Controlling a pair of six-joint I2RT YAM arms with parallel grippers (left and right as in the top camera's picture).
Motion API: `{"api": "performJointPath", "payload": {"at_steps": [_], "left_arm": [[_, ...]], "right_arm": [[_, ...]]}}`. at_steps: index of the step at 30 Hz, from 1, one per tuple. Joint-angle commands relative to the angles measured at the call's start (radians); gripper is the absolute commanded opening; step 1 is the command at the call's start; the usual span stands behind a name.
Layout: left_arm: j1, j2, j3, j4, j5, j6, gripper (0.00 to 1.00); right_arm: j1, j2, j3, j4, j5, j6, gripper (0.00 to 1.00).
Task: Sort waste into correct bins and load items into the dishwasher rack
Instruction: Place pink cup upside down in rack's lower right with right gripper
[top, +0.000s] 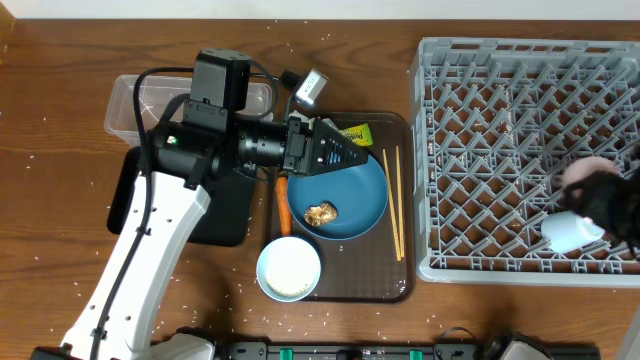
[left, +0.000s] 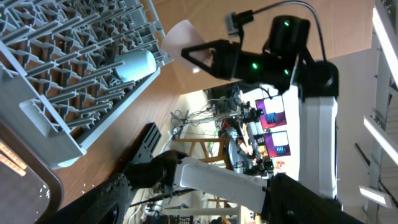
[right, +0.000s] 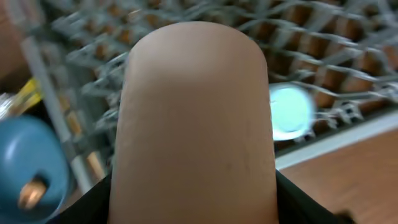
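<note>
Right gripper (left: 194, 55) is clamped on the pink cup (right: 196, 124), held over the near right part of the dishwasher rack (top: 520, 70), close to the light-blue cup (top: 572, 232) lying on its side inside the rack by the near wall. Left gripper (top: 365, 160) hovers left of the rack over the dark-blue plate (top: 360, 195) with the brown food lump (top: 321, 213); its jaws are apart. Chopsticks (top: 395, 200), white bowl (top: 289, 268) of rice and carrot piece (top: 283, 203) are also left of the rack on the brown tray (top: 395, 285), chopsticks closest to it.
</note>
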Motion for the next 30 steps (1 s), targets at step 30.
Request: {"api": "performJointPath", "payload": {"at_steps": [30], "left_arm": [[-0.001, -0.003, 0.001, 0.001, -0.005, 0.01, 0.74]], "right_arm": [[-0.422, 0.484, 0.069, 0.108, -0.132, 0.159, 0.8]]}}
